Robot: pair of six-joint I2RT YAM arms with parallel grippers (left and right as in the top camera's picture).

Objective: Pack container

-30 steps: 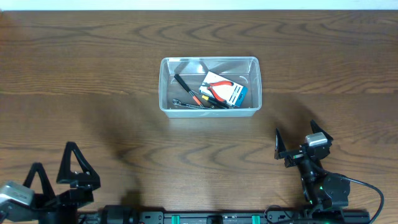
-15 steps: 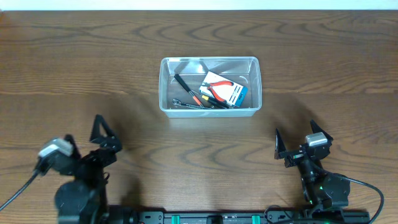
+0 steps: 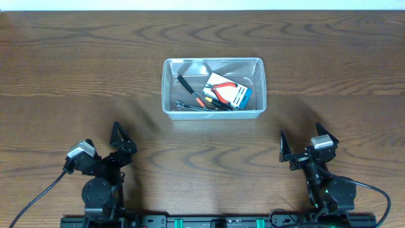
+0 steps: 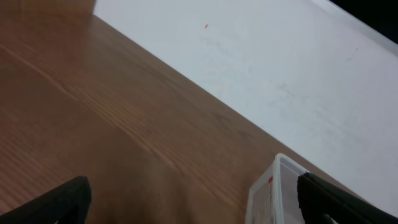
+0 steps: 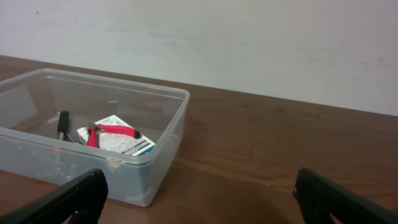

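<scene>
The left end effector (image 4: 192, 180) has swung inward along the brown wooden surface's (image 3: 63, 63) near edge. It and the right end effector (image 3: 301, 136) gape wide and empty, well apart from the clear plastic rectangular container (image 3: 212, 61).

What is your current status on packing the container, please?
Left gripper and right gripper open, empty. Container mid-table, hand tools inside. Nothing between fingers and container.

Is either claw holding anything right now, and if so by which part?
Nothing is held. The left claw and right claw are both open and empty, well apart from the container.
</scene>
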